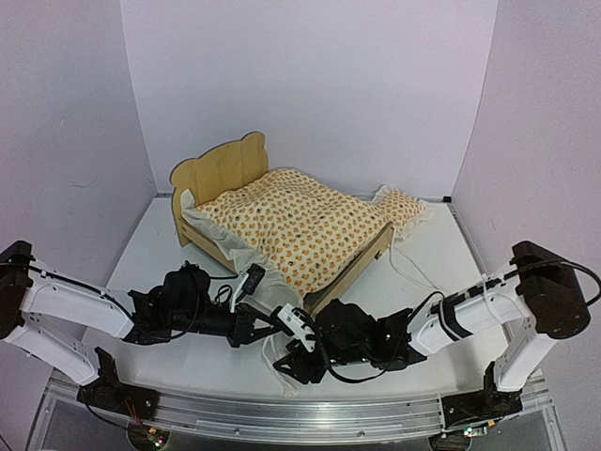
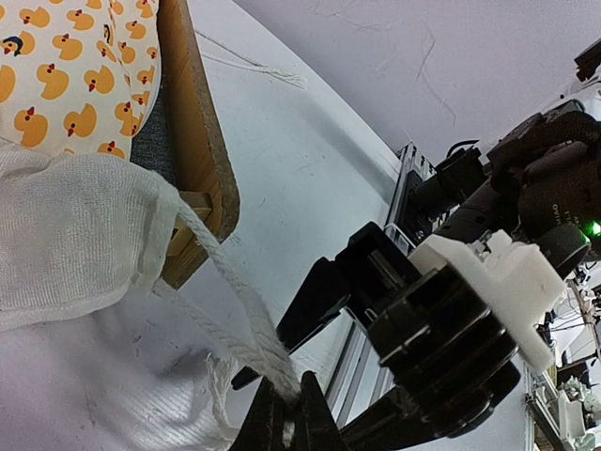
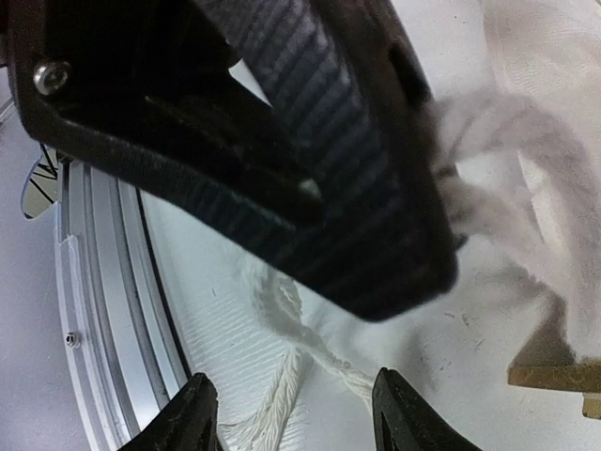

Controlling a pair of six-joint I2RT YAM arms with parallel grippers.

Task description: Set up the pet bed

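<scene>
Now | left pincer [image 2: 286,413] clamped on tie cord [image 2: 230,282] | right pincer [image 3: 296,413] spread, loose cord end under it (ungripped) | pet bed [image 1: 221,169] beyond on table [image 1: 432,272], bedding [image 1: 300,225] laid | step: likely tying bedding down; next: right pincer must close on cord

Robot lab test cell, not a home. White counter [image 1: 169,348] is boxed in by plain white backdrop panels [image 1: 310,85] along the far, left and right edges, with seams at both far corners. Aluminium extrusion rail [image 1: 282,418] runs along the near edge, arm bases [image 1: 113,390] bolted near its corners. Green status LED [image 2: 593,228] lit. Pet bed [image 1: 221,169] sits mid-counter.
</scene>
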